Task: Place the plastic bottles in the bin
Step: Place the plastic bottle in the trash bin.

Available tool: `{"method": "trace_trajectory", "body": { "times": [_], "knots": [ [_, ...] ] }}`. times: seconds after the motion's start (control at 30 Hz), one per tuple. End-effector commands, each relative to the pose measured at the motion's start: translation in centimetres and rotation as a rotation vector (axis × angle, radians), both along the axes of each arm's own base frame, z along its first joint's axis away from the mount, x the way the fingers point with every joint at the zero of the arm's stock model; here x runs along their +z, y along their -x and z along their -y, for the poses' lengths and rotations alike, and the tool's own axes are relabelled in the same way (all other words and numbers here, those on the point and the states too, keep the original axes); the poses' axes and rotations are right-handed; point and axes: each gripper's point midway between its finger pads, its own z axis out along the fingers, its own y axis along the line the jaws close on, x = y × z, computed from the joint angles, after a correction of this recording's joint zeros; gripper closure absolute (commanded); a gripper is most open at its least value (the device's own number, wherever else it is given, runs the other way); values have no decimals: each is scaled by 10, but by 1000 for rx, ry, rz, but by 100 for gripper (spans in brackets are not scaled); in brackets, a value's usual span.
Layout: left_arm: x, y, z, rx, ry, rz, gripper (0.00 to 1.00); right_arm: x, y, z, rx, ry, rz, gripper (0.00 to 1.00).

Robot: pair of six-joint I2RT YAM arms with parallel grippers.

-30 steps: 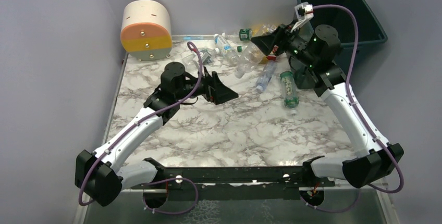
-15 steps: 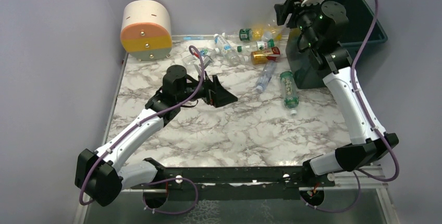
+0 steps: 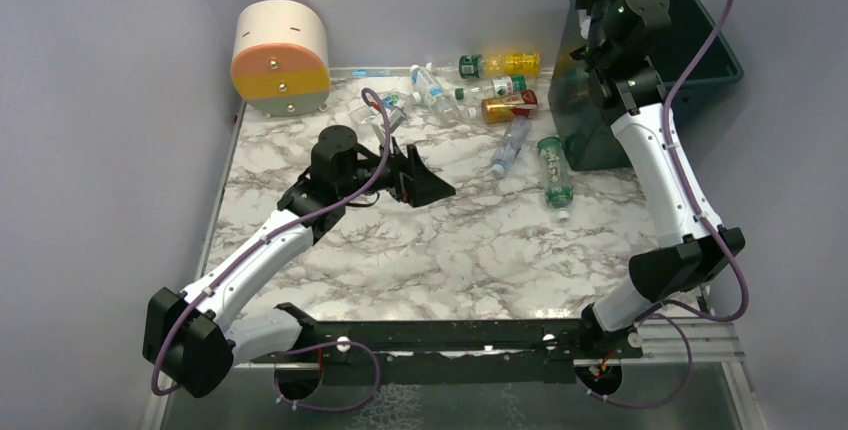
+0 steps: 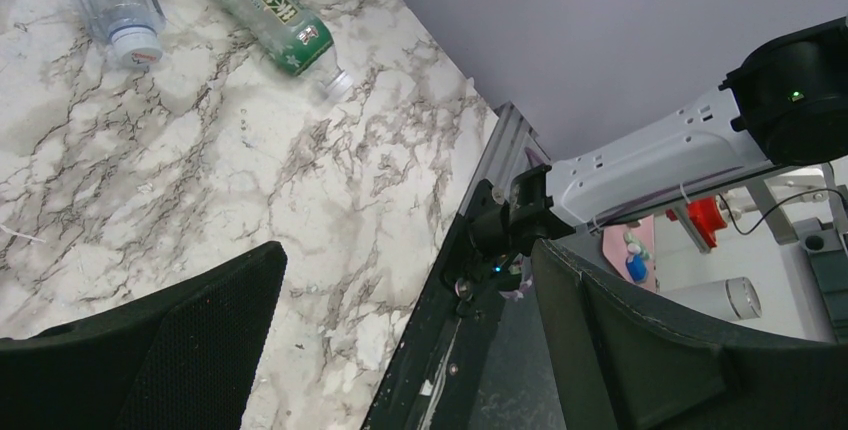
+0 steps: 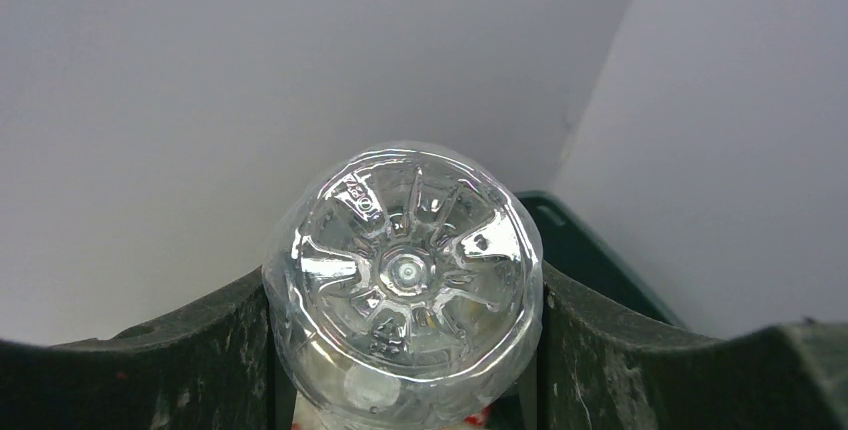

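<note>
Right claw (image 5: 405, 355) clenched on a clear bottle (image 5: 405, 270) — jaws against both flanks, ribbed base facing the wrist lens, long axis running straight away from it. Raised high at about 1 o'clock of the table (image 3: 480, 250) in the overhead view, seemingly above the left edge of the bin (image 3: 705, 60), with a strip of dark rim peeking at 4 o'clock behind the bottle in the wrist view. Open mouth of the bin toward 3 o'clock of the claw and below it, so probably a short carry that way before letting go — right arm plainly the nearer. Left claw (image 3: 428, 182) spread wide and empty, low over the marble near centre, loose bottles (image 3: 510, 145) scattered from its 1 to 3 o'clock.
</note>
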Motion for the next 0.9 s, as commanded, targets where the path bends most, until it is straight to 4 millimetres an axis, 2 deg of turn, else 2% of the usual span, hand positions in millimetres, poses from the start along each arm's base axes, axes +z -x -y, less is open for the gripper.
{"method": "trace_trajectory", "body": {
  "times": [0.0,0.1,0.2,0.37,0.57,0.7,0.87],
  "knots": [
    [2,6,-4,-17,1,22,1,37,9,46,-203,54,116,49],
    [2,6,-3,-18,-1,20,1,39,9,63,-244,36,132,49],
    [1,5,-3,-17,-5,20,1,32,3,73,-271,24,115,49],
    [0,4,-3,-17,-6,18,1,-6,-12,81,-269,-22,26,48],
    [-2,5,-3,-16,-11,14,1,-57,-26,102,-242,-120,-96,47],
    [-4,4,-4,-15,-15,12,1,-81,-35,111,-228,-169,-169,45],
    [-4,3,-4,-10,-13,14,1,-104,-46,108,-186,-221,-247,33]
  ]
}}
